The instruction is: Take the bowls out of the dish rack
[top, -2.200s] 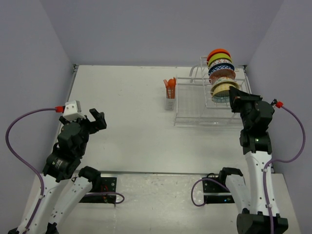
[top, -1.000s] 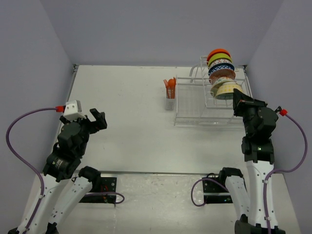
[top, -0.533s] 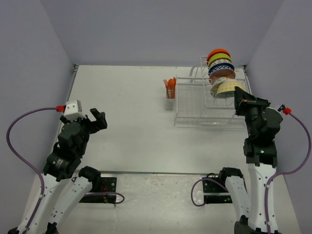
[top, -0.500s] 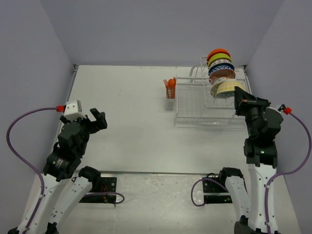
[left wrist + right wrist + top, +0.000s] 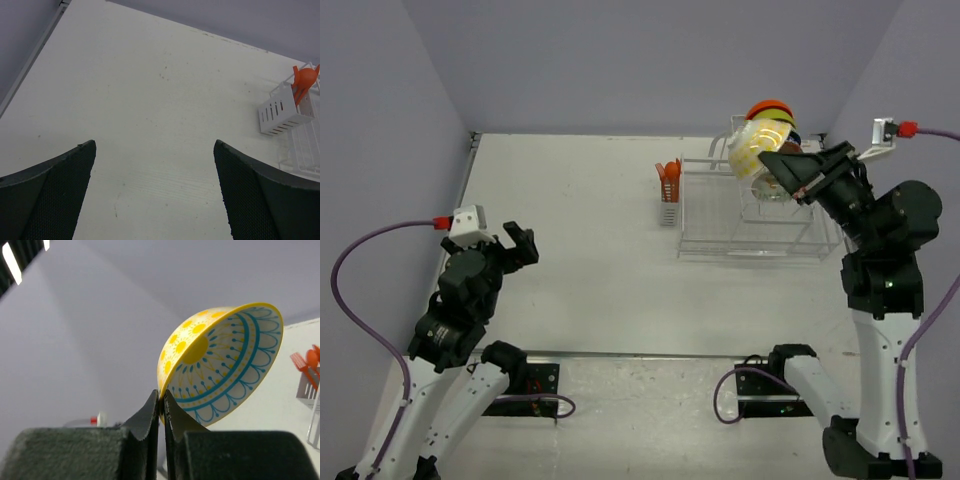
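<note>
My right gripper is shut on the rim of the yellow-rimmed pale bowl and holds it lifted over the white wire dish rack. In the right wrist view the gripper pinches that bowl's yellow edge; its inside shows blue and yellow patterns. Behind it in the rack's tall section an orange bowl peeks out; the other bowls are mostly hidden. My left gripper is open and empty at the near left, over bare table in its wrist view.
An orange utensil holder with a white slotted basket hangs on the rack's left end. Grey walls close in the table on three sides. The right arm's cable runs off to the right.
My right gripper has risen and swung left, lifting the yellow-rimmed bowl out of the rack's slotted section. The left arm has not moved.
</note>
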Controlling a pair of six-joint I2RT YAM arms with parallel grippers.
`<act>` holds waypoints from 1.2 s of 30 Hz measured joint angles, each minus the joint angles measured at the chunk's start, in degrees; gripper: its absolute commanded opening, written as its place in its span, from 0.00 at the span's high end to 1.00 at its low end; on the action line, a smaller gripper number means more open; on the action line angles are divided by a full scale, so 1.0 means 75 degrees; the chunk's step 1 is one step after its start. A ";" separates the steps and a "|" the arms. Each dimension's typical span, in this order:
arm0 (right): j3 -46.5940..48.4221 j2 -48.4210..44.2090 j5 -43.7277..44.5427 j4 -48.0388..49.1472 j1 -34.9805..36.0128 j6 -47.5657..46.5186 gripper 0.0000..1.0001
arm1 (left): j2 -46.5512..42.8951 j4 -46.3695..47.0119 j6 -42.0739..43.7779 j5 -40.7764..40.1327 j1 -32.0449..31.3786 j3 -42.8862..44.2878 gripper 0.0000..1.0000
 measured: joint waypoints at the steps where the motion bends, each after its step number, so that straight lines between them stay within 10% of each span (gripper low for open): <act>1: 0.0428 0.0227 -0.0315 -0.0207 0.0475 -0.0685 1.00 | 0.0047 -0.0017 -0.0003 -0.0012 0.0000 0.0035 0.00; 8: 0.3319 0.2002 0.1093 -0.2585 0.5441 -0.5625 1.00 | 0.1279 -0.0513 -0.0163 0.0568 0.0003 0.2002 0.00; 16: 0.1582 0.3171 0.4978 -0.3445 0.8693 -0.9917 1.00 | 0.3136 -0.0595 -0.0204 0.2206 0.0029 0.5170 0.00; 36: 0.0804 0.3663 0.5645 -0.3150 0.9640 -1.1543 1.00 | 0.3952 0.0935 -0.2043 0.6376 0.0035 0.1632 0.00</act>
